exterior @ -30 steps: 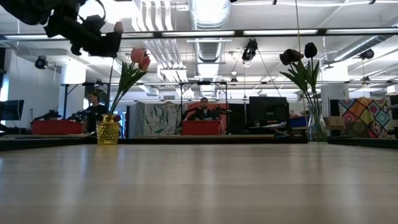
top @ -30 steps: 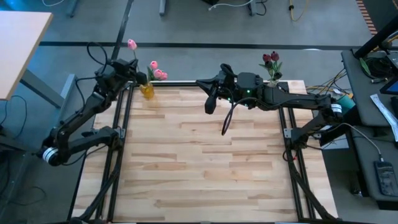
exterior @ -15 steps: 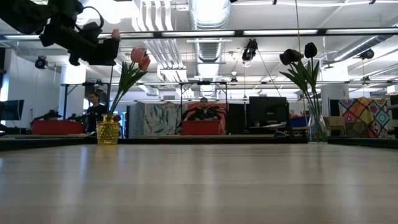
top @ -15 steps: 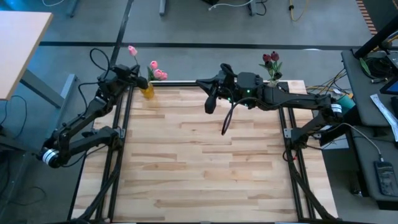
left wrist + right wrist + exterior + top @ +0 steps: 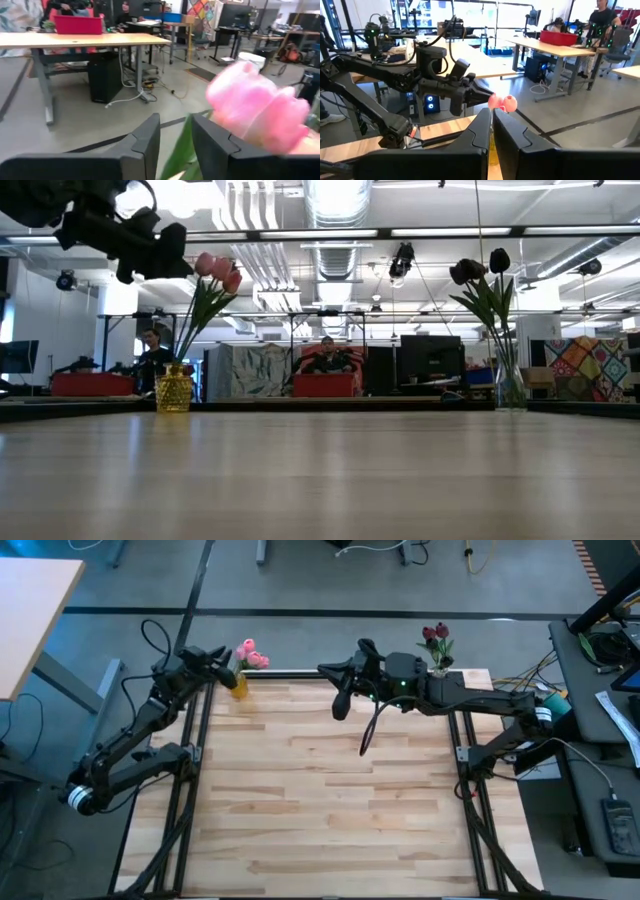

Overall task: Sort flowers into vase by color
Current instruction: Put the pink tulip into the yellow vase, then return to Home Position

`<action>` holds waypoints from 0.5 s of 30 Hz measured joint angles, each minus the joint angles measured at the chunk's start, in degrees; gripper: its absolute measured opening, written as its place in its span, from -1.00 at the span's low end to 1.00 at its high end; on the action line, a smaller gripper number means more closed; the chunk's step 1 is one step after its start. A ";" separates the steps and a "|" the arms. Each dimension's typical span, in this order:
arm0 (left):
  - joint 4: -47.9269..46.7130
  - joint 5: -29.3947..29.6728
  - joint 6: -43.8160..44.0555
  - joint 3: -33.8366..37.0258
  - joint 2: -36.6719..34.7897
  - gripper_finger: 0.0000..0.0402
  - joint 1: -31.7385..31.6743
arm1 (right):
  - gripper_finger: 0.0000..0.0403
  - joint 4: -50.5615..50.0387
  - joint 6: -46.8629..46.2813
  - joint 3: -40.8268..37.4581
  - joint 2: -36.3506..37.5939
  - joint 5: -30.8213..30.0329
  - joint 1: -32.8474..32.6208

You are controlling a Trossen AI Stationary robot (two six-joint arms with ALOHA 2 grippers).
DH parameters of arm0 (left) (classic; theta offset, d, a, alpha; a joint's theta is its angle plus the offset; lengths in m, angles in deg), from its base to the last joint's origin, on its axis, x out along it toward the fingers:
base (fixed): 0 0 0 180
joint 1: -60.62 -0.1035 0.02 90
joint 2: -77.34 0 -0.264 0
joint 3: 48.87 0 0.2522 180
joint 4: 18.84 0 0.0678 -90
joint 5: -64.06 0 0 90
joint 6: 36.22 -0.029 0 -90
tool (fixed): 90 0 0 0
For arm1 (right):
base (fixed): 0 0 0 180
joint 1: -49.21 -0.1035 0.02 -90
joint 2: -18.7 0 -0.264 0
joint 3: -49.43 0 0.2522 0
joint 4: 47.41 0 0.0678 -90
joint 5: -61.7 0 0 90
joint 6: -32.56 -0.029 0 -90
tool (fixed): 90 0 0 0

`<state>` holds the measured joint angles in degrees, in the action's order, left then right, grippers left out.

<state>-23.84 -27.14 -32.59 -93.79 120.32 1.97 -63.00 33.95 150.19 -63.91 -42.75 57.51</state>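
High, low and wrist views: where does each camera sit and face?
High: overhead, facing straight down on the table; both arms show.
Low: table height, facing level across; left pincer at top.
Left wrist: behind the left pincer, facing pink tulips.
Right wrist: behind the right pincer, facing the left arm.
All share the pink tulips.

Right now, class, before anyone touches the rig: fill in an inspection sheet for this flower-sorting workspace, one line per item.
Surface: wooden table, bare apart from the vases.
Job's things: pink tulips in yellow vase at the far left corner; maroon tulips in clear vase at the far right corner.
Clutter: nothing seen.
Grippers: left gripper beside the pink tulips, a green stem between its fingers; right gripper over the table's far edge, empty.
Cables: black cable hanging from the right arm.
Surroundings: desks, seated people behind.
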 joint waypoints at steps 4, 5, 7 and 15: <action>-4.89 -3.11 0.16 -0.02 -3.37 -0.48 0.11 | -0.94 -1.12 -0.06 0.00 1.02 4.37 1.21; -6.14 -4.10 0.21 -0.02 -4.49 -0.48 0.16 | -0.94 -1.49 -0.22 0.00 1.34 5.53 1.55; -8.38 -5.98 0.76 -0.02 -6.88 -0.48 0.54 | -0.94 -2.16 0.11 -0.02 1.88 7.37 2.11; -9.41 -11.67 5.55 -0.09 -14.50 -0.72 8.02 | -0.94 -11.13 5.22 -0.52 5.32 16.05 5.39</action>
<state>-33.25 -38.80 -27.05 -93.87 105.82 9.99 -74.14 39.17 149.68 -58.59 -26.70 62.90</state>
